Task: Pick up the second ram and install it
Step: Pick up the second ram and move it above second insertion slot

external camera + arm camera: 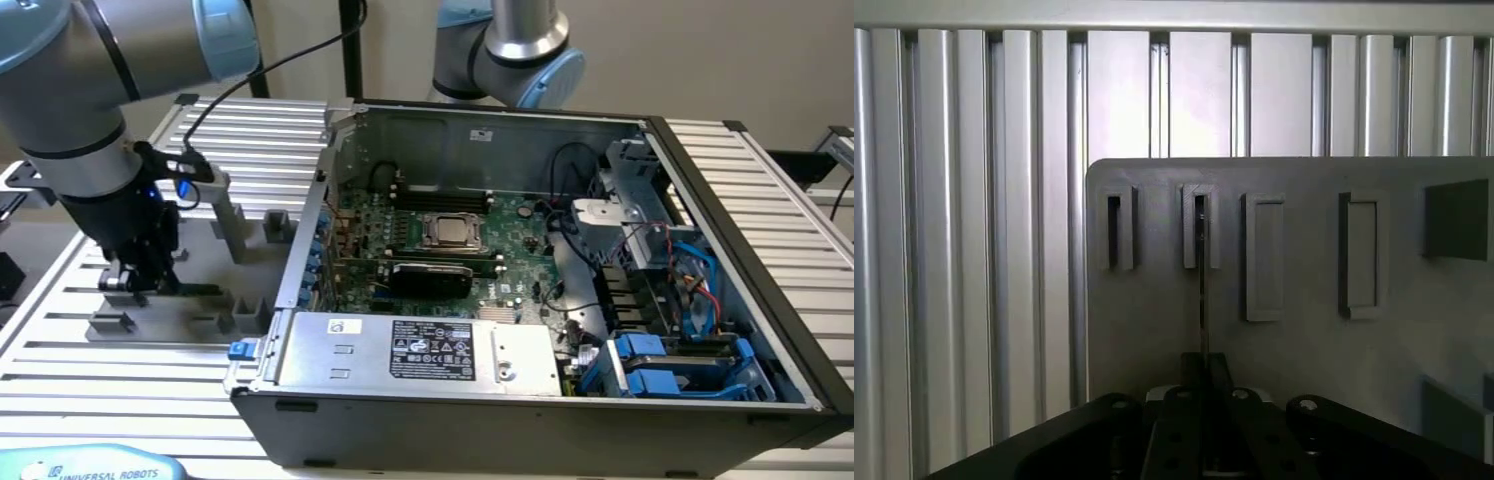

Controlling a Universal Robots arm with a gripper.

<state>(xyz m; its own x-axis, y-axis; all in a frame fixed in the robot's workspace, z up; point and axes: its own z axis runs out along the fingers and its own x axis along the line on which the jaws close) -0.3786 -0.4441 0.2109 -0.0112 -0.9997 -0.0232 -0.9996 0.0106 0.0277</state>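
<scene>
In the wrist view the second ram point(1202, 300) is seen edge-on as a thin dark strip. It runs from a slot block point(1200, 228) on the grey fixture plate point(1144, 340) back into my gripper point(1204, 368). The gripper is shut on the middle of the stick. In the exterior view my gripper point(138, 283) hangs low over the grey fixture point(167, 322), to the exterior view's left of the open computer case point(400, 410). The motherboard point(514, 225) lies inside the case, with its long black memory slots point(434, 190) near the back.
Upright grey fixture blocks point(227, 225) stand between my gripper and the case wall point(310, 250). A second arm point(514, 45) stands behind the case. The ribbed aluminium table point(134, 400) surrounds everything. A power supply point(427, 352) and blue drive brackets point(667, 370) fill the case's front.
</scene>
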